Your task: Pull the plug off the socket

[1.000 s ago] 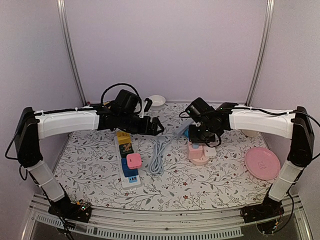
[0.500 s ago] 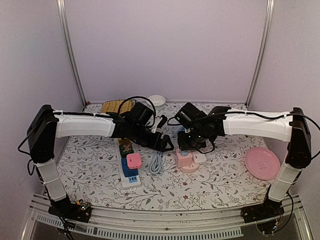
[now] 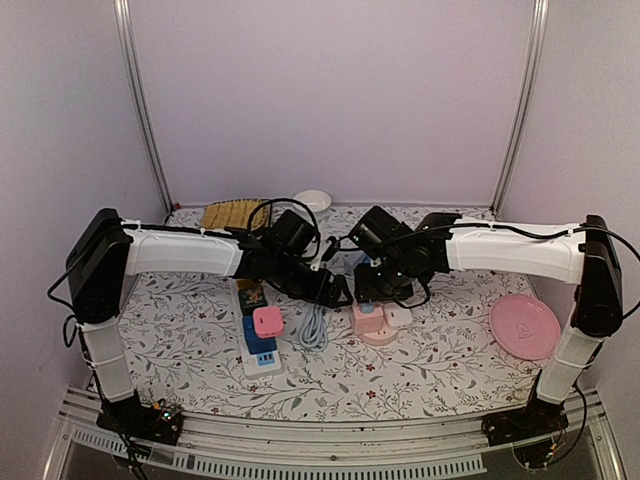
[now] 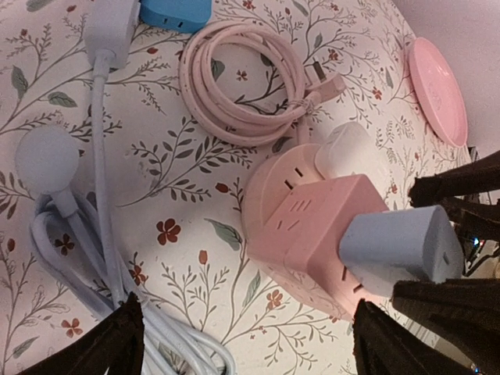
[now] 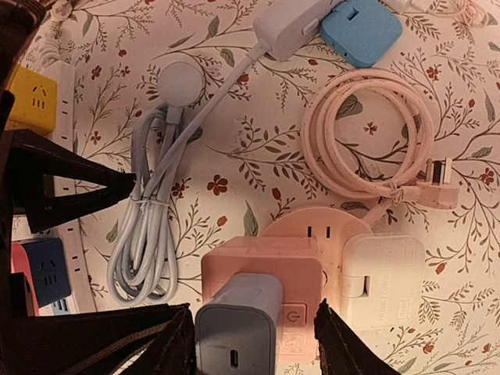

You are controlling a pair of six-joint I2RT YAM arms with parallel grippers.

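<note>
Plug (image 5: 238,324) sat pushed into socket (image 5: 262,266) top face. Right gripper (image 5: 251,312) straddled plug, jaws parted with a gap on one side, not clamping, likely lining up a pull. Left gripper (image 4: 248,312) hovered just beside socket, spread wide and empty, probably to brace it.

A floral-printed tablecloth (image 3: 420,370) carries a flat round pink plate (image 3: 524,325) near its right edge, a small white bowl (image 3: 313,200) at the back, and a woven straw-coloured mat (image 3: 230,213) beside the bowl. A long white power strip (image 3: 268,364) left of centre holds a yellow cube plug (image 5: 27,98), a pink cube plug (image 3: 267,321) and a blue cube plug (image 3: 258,343). Just beside it lies a bundled grey cable (image 5: 144,242) ending in a round white puck (image 5: 180,82), with a square blue adapter (image 5: 361,31) farther back.
</note>
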